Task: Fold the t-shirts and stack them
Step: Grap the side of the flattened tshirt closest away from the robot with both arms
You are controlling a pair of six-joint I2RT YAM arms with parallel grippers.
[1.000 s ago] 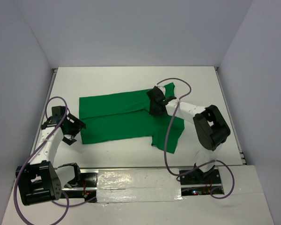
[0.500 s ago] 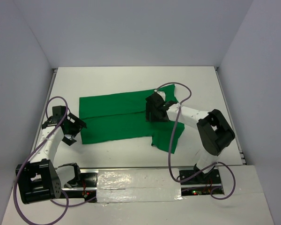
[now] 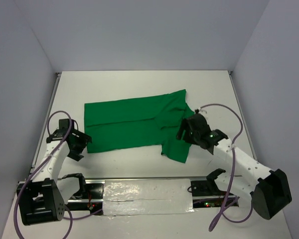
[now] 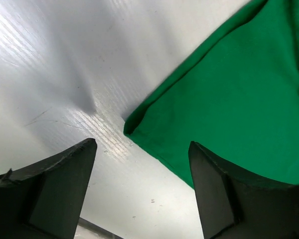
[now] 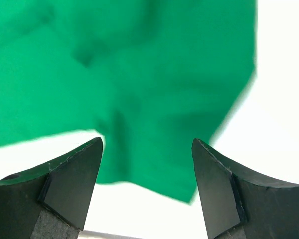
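Poised above the near-right flap of the green t-shirt (image 3: 134, 122) with right fingers (image 5: 72, 184) spread and empty; beside its near-left corner on the white table (image 3: 139, 84), with left fingers (image 4: 60, 184) likewise parted.

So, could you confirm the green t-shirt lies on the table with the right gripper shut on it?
Not quite: the right gripper is open, jaws apart over the t-shirt, holding nothing, as the right wrist view shows. The t-shirt does lie on the table.
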